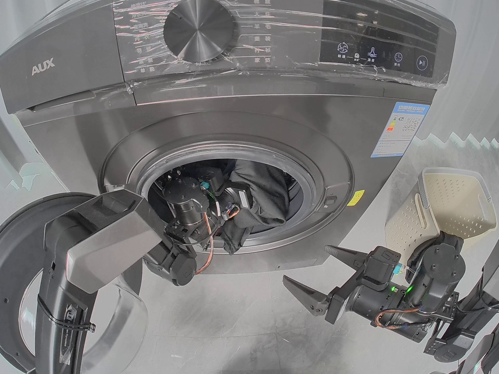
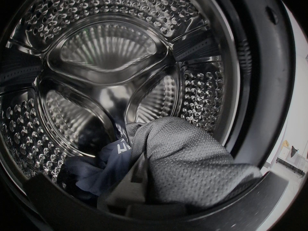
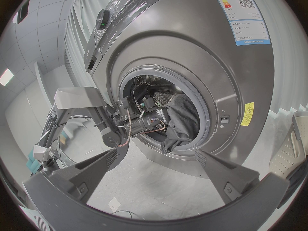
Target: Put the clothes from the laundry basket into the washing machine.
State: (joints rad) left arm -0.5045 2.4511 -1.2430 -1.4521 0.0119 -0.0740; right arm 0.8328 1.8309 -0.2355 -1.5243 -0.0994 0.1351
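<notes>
The left tool (image 1: pixel 243 201), most likely gripping cloth, sits in the washer (image 1: pixel 358 131) mouth to lodge the garment (image 1: pixel 264 196) draped over its rim; the right tool (image 1: pixel 306 264) hangs wide near the basket (image 1: pixel 457 203).

Left arm (image 1: pixel 187 203) and dark garment (image 1: pixel 262 196) crowd the washing machine (image 1: pixel 332 131) opening, drum (image 2: pixel 106 58) roomy behind.

Camera layout, washing machine (image 1: pixel 249 105)
Head view looks down at its front, close; left wrist view faces into the drum (image 2: pixel 106 48); right wrist view, farther back; all share the dark garment (image 1: pixel 262 196)
</notes>
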